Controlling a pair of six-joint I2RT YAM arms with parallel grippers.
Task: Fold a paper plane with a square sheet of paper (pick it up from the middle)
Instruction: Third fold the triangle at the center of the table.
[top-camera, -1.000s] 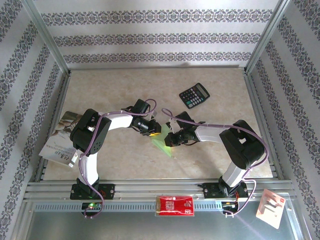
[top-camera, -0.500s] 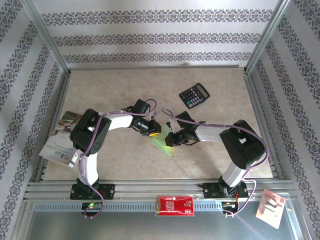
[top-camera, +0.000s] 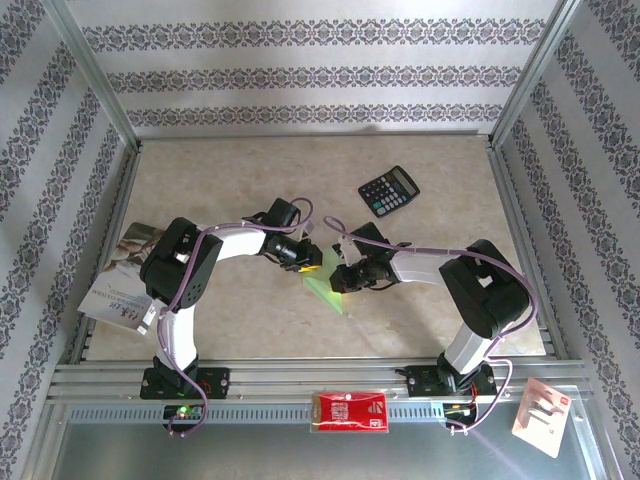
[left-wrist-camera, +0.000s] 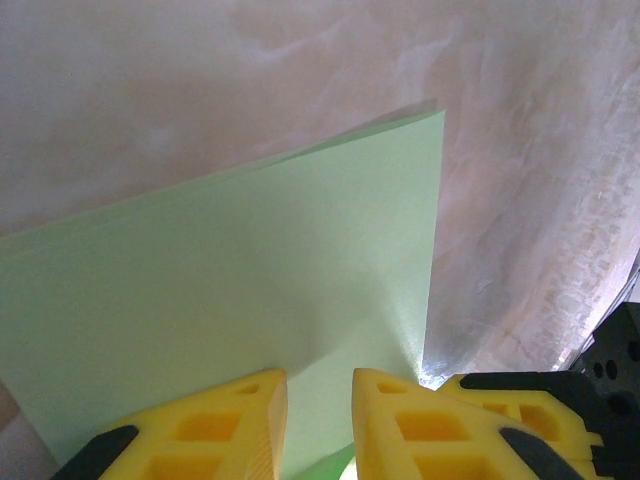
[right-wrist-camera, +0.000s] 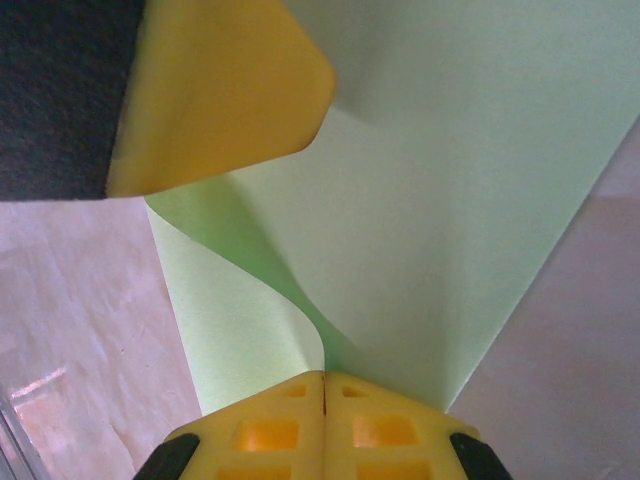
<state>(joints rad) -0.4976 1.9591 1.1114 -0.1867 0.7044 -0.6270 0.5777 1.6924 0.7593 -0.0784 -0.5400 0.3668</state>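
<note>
Green sheet (top-camera: 328, 297) lies partly folded just 6 o'clock of the counter's (top-camera: 250, 180) centre, where the two arms meet over it. Right claw (right-wrist-camera: 324, 378), on the sheet's 3 o'clock side, has its fingers together, clamped on a curled-up flap of the sheet. Left claw (left-wrist-camera: 318, 385), on the 10 o'clock side, has its fingers a narrow gap apart over the flat part. I cannot tell whether they press it. Calculator (top-camera: 389, 190) sits well apart at 1 o'clock.
</note>
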